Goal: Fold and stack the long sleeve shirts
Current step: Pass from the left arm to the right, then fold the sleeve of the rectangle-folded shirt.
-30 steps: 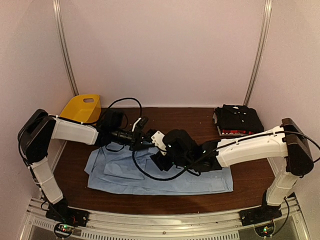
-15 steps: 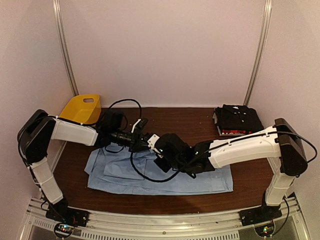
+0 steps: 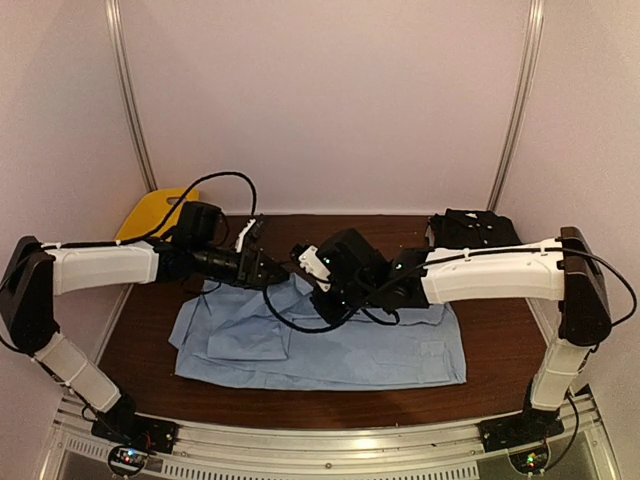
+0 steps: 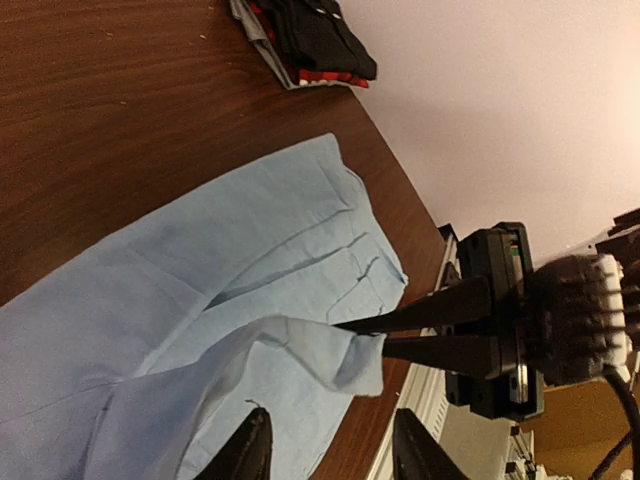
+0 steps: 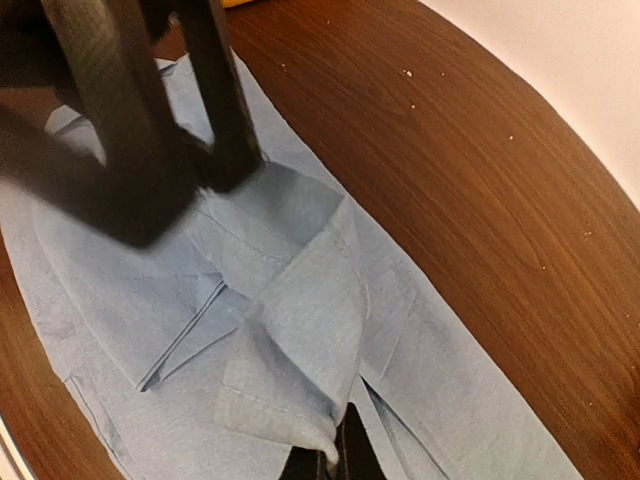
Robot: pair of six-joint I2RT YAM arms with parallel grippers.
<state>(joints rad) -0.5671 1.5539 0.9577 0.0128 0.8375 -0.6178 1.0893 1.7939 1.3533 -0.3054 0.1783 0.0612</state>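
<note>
A light blue long sleeve shirt [image 3: 380, 350] lies spread across the table's middle. My right gripper [image 3: 312, 288] is shut on a raised fold of it near the shirt's back edge. In the right wrist view the cloth [image 5: 300, 300] bunches up into that gripper [image 5: 335, 462]. My left gripper [image 3: 272, 272] hovers just left of the fold, open and holding nothing. In the left wrist view its gripper [image 4: 335, 455] stands apart from the pinched fold [image 4: 370, 355]. A folded black shirt [image 4: 320, 30] rests on a red-edged one [image 4: 325, 75] at the back right.
A yellow plastic basket [image 3: 150, 212] stands at the back left corner, partly behind the left arm. The folded stack [image 3: 478, 235] sits against the back right. The two arms nearly meet over the shirt. Bare wood [image 3: 500, 350] shows right of the shirt.
The right gripper has closed on the fold that the left gripper held. The left gripper has opened and drawn back to the left. Both arms have shifted toward the back.
</note>
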